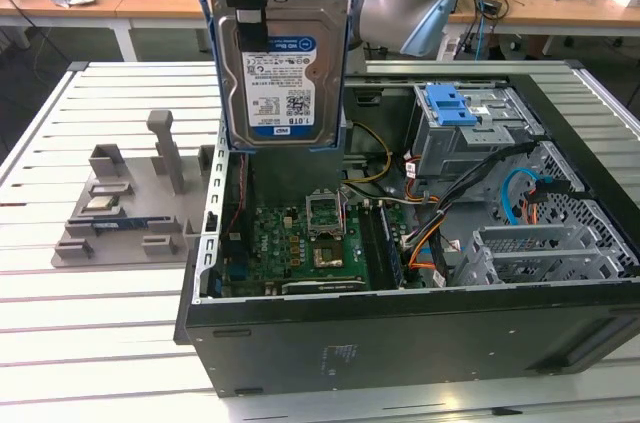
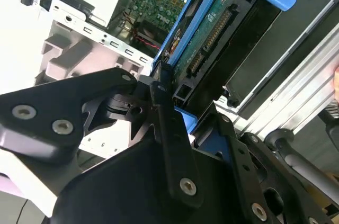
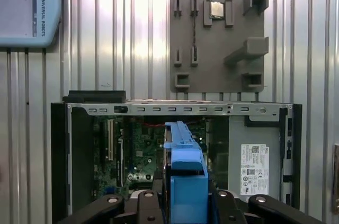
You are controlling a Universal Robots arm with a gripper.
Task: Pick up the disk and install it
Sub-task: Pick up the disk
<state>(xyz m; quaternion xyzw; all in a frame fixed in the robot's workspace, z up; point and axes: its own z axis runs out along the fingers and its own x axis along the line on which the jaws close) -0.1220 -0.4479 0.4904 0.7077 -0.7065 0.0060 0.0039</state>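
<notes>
While the gripper [image 1: 249,21] clamps across its faces, the disk [image 1: 285,78] hangs upright at upper centre of the exterior view, above the open computer case [image 1: 400,348].
Judged: dense, stiff, slick metal. The circuit board [image 2: 212,38] is fragile, so hold near one end and spare the thin blue rails [image 3: 186,187].

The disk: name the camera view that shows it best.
The exterior view: the disk shows its labelled face, held above the computer case by the end effector. The second wrist view shows its circuit-board side obliquely; the first wrist view, its blue-railed edge.
</notes>
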